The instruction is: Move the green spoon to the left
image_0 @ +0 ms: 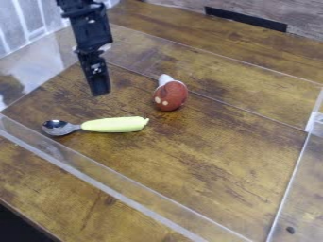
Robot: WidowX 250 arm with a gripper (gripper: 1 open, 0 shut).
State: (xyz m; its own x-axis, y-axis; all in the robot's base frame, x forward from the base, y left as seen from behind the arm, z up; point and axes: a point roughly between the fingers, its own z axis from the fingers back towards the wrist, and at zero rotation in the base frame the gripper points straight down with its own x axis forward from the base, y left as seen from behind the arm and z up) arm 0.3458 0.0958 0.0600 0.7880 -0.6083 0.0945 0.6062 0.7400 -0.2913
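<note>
The green spoon (101,125) lies flat on the wooden surface at the left. Its yellow-green handle points right and its silver bowl points left. My black gripper (97,87) hangs above and behind the spoon, pointing steeply down. It is a short way up from the handle and does not touch it. I see the gripper nearly edge-on; its fingers look open and nothing is between them.
A reddish-brown rounded object (171,95) with a pale top sits to the right of the gripper. A low clear plastic wall (151,197) frames the work area on the near side and on the right. A dark slot (246,16) sits at the back.
</note>
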